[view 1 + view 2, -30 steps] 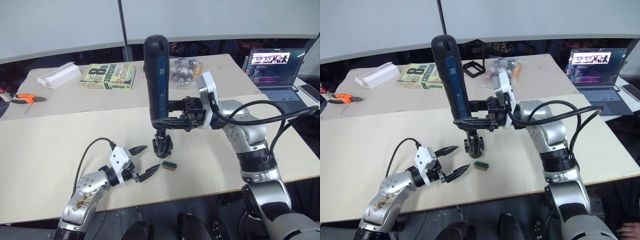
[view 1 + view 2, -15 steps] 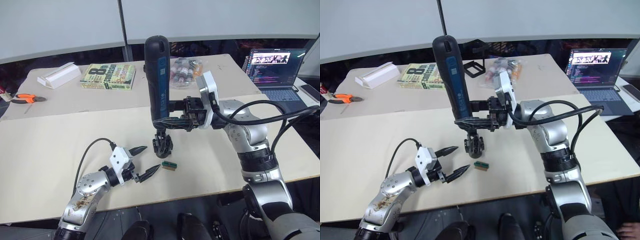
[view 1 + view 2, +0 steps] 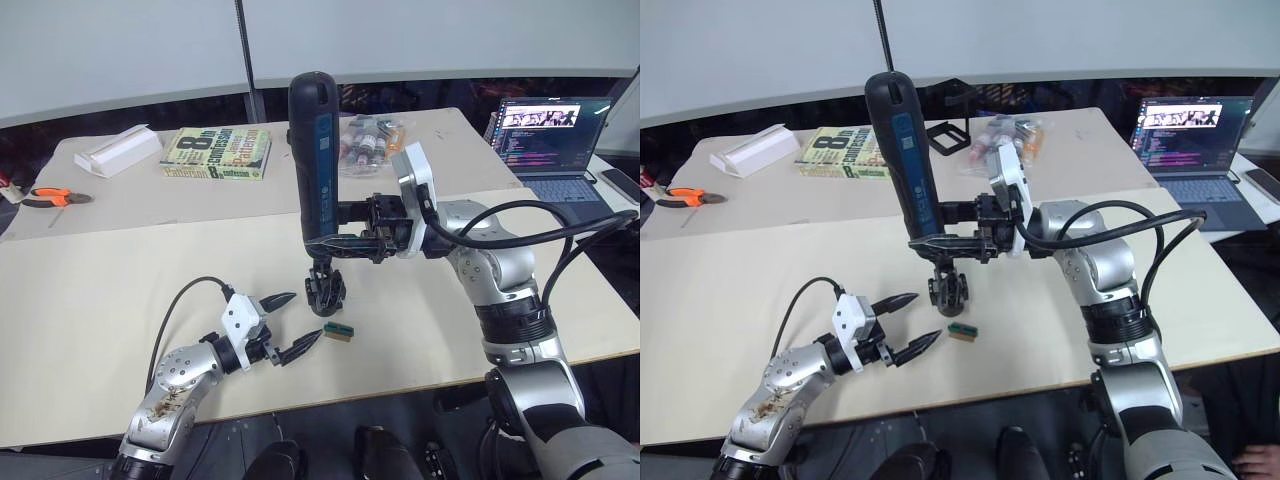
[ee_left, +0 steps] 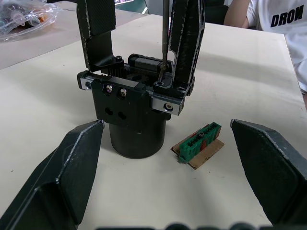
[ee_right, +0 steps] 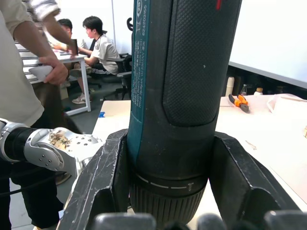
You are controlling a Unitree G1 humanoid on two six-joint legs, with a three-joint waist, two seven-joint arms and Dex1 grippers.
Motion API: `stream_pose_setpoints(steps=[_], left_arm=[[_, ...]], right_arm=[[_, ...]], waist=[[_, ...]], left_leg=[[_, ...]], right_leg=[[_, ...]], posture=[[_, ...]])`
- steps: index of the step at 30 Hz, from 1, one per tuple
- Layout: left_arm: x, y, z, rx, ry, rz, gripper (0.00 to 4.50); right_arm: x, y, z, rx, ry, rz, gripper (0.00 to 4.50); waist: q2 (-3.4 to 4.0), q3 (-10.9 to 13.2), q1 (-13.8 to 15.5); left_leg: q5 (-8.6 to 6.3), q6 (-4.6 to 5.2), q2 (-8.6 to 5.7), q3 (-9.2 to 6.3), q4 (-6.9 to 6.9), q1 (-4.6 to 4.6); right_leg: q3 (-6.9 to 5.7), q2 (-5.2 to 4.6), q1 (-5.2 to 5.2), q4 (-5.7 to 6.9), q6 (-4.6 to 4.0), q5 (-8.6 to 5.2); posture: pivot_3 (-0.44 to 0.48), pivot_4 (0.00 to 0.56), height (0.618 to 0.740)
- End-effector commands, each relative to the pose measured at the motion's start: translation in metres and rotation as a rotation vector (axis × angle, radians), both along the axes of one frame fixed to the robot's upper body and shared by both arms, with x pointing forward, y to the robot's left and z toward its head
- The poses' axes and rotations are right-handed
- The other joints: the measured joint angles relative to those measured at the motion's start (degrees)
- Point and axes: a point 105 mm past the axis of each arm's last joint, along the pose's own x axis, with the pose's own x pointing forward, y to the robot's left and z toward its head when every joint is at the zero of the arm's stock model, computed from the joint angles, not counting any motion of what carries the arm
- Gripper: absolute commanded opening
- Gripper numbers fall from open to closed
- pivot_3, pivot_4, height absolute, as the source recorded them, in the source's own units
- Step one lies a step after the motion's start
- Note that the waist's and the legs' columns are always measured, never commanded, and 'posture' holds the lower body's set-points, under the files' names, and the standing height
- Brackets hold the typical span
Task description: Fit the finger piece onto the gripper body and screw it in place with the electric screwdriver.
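My right gripper (image 3: 335,243) is shut on the lower end of the electric screwdriver (image 3: 312,150), a thick black cylinder with a blue strip, held upright over the middle of the table. Its thin bit (image 4: 165,38) points down and touches the top of the gripper body (image 4: 134,117), which stands on its rounded base (image 3: 325,290). Two black fingers rise from that body, one (image 4: 188,43) right beside the bit; I cannot tell which is the finger piece. My left gripper (image 3: 303,316) hovers open just in front of the body, nothing between its fingers.
A small green-and-tan block (image 3: 339,331) lies beside the gripper body. At the back are a book (image 3: 217,153), a white box (image 3: 118,150), orange pliers (image 3: 55,197), a bag of bottles (image 3: 368,135), a black square frame (image 3: 948,137) and a laptop (image 3: 550,130). People (image 5: 29,72) stand nearby.
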Motion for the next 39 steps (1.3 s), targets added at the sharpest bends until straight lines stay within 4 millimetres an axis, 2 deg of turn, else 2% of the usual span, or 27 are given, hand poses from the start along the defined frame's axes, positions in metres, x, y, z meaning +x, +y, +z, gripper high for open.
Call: stream_pose_setpoints(steps=[1,22,39], left_arm=[[-0.0022,-0.0026,0.0074,-0.011,-0.039,-0.007,4.5],[-0.0024,0.0001,0.0038,-0.009,-0.036,-0.001,4.5],[-0.002,-0.0015,0.0068,-0.013,-0.039,-0.002,4.5]], right_arm=[[-0.0072,0.0017,0.0218,0.043,-0.075,0.027,1.93],[-0.0045,0.0043,0.0166,0.021,-0.075,0.014,1.93],[-0.0046,0.001,0.0207,0.017,-0.072,0.018,1.93]], waist=[[0.0,0.0,0.0],[0.0,0.0,0.0],[0.0,0.0,0.0]], left_leg=[[0.0,0.0,0.0,0.0,0.0,0.0],[0.0,0.0,0.0,0.0,0.0,0.0],[0.0,0.0,0.0,0.0,0.0,0.0]], right_leg=[[0.0,0.0,0.0,0.0,0.0,0.0],[0.0,0.0,0.0,0.0,0.0,0.0],[0.0,0.0,0.0,0.0,0.0,0.0]], posture=[[0.0,0.15,0.74],[0.0,0.15,0.74],[0.0,0.15,0.74]])
